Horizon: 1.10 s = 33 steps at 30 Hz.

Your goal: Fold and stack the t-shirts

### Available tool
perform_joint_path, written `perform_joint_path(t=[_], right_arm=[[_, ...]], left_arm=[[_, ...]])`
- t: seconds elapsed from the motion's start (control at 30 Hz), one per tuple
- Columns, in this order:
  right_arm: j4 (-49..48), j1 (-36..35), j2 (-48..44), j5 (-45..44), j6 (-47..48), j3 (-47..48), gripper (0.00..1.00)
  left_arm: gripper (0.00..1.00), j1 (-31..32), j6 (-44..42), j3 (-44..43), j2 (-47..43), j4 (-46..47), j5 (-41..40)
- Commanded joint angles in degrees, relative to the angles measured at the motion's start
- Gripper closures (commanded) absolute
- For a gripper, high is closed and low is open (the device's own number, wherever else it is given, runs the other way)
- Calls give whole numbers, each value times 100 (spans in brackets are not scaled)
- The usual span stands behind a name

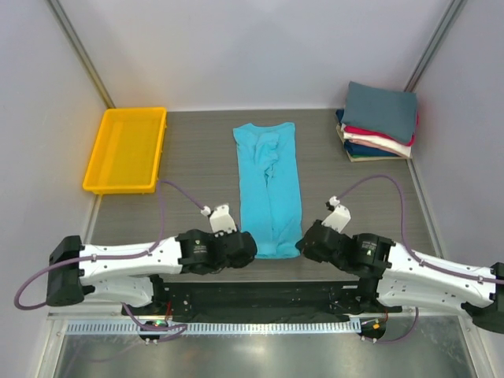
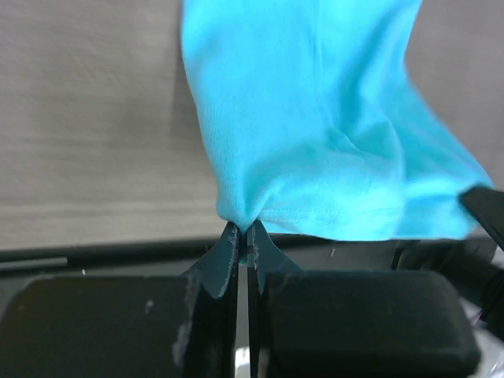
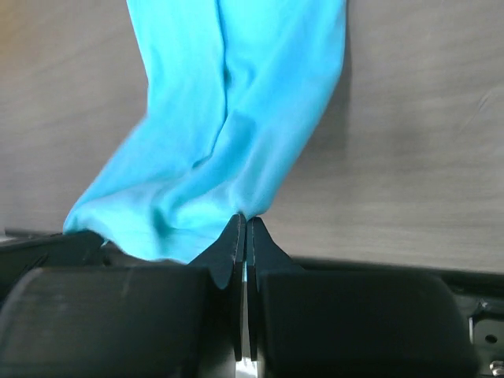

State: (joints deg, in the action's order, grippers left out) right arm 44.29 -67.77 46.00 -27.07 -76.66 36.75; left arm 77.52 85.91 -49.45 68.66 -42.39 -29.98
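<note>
Grey surface bears the turquoise t-shirt lengthwise, far edge to near — left jaws and right jaws each pinch a near corner.

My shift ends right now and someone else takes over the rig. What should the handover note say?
Left tool: shut on the near left hem corner of the turquoise shirt.
Right tool: shut on its near right corner.
The shirt lies mid-table as a long narrow strip, with its sides already folded in.
A stack of folded shirts sits at the far right, grey on top.
Left to do: fold the strip crosswise, probably near end to far end, then put it on the stack.
</note>
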Motion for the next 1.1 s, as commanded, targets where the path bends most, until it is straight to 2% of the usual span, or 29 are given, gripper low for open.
perform_joint_path(t=[0.0, 0.07, 0.2, 0.37, 0.57, 0.73, 1.07], right_arm=[[142, 754, 391, -432, 870, 604, 99], [-60, 1524, 654, -160, 1599, 806, 99], [-692, 2511, 1200, 465, 2497, 1114, 99], [-1089, 3164, 2158, 948, 3235, 1720, 99], [-1546, 3945, 3160, 1475, 3676, 2257, 99], [-1784, 4245, 3863, 1722, 3939, 2713, 99], [-2065, 4614, 4901, 2083, 4133, 3233, 99]], left_arm=[[100, -552, -697, -231, -160, -209, -132], [100, -1007, -1091, -319, -64, -173, 70], [100, -1817, -1822, -618, 226, 125, 474], [100, -2897, -2552, -1198, 867, 451, 1072], [100, -3760, -3141, -1908, 1930, 750, 1784], [100, -4182, -3449, -2472, 2738, 820, 2074], [100, -4570, -3730, -3255, 3610, 741, 2233]])
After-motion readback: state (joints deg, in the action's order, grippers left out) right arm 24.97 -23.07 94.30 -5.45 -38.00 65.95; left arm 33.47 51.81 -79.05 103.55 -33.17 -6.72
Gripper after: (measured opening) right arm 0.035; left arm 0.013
